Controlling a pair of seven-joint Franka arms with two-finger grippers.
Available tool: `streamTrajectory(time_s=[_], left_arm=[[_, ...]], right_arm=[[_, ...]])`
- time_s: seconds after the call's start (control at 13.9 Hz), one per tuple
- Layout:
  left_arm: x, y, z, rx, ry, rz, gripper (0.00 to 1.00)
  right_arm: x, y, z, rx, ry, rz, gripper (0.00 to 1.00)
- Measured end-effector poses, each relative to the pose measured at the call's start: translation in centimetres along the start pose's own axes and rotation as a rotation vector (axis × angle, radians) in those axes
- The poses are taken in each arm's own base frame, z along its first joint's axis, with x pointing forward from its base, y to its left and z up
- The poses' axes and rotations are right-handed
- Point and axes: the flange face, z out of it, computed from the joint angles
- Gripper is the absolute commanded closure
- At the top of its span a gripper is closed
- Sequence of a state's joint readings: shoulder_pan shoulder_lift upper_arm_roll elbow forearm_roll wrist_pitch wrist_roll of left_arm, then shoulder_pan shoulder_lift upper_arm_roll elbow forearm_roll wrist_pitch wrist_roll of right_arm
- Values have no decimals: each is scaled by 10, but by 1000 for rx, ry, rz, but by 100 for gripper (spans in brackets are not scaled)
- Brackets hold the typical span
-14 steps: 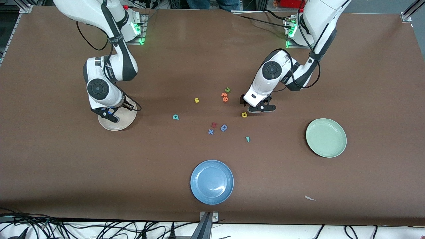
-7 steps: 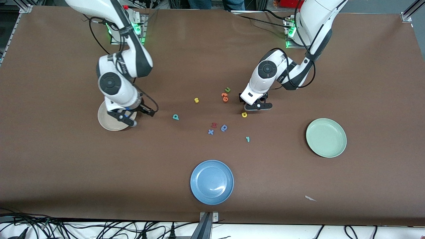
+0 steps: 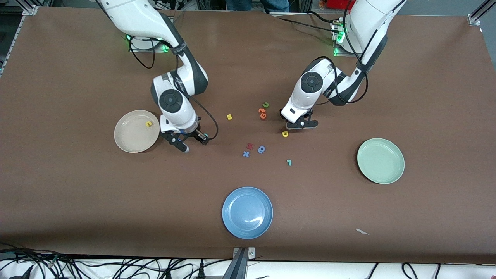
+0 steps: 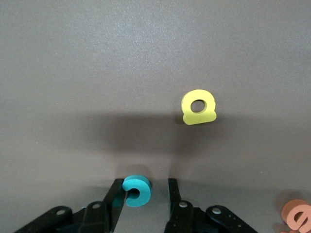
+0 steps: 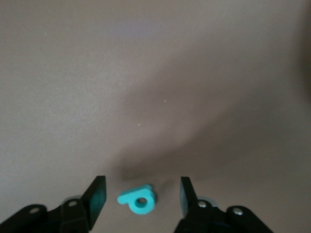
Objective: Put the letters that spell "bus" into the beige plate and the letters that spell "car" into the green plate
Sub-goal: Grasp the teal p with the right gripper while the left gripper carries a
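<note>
Right arm has left the beige plate point(image 3: 130, 141) and swung over toward the middle of the table. The yellow "u" point(image 3: 148, 124) now lies in that plate, so one of three "bus" letters is done.

Right gripper point(image 5: 141, 194) is now low over the teal "b" point(image 5: 138, 200), fingers apart with the letter between them, neither finger touching it. Looks like the next pick, not yet grabbed. The yellow "s" point(image 3: 229, 116) is on the table farther from the camera, untouched.

Left arm has barely shifted. Left gripper point(image 4: 143, 191) is down at the table just beside the yellow "a" point(image 3: 285, 133), and its fingers have narrowed around the teal "c" point(image 4: 136, 190): one finger touches it, the other shows a gap, so not clamped yet.

Green plate point(image 3: 380, 161) holds nothing. The "a" and teal "r" point(image 3: 288, 162) are loose on the table, so "car" stands at zero placed.
</note>
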State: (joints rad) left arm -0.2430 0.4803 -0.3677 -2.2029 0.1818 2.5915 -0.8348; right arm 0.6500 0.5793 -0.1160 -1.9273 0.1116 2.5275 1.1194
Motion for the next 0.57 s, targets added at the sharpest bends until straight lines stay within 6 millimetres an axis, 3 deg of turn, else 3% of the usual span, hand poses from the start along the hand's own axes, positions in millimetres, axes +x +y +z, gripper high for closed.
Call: streamTrajectory(time_s=[0.29, 0.57], left_arm=[[1, -1, -1, 6, -2, -2, 76], [1, -2, -1, 6, -2, -3, 83]], right_arm=[[-9, -6, 13, 22, 6, 52, 31], [-15, -7, 16, 18, 2, 59, 40]])
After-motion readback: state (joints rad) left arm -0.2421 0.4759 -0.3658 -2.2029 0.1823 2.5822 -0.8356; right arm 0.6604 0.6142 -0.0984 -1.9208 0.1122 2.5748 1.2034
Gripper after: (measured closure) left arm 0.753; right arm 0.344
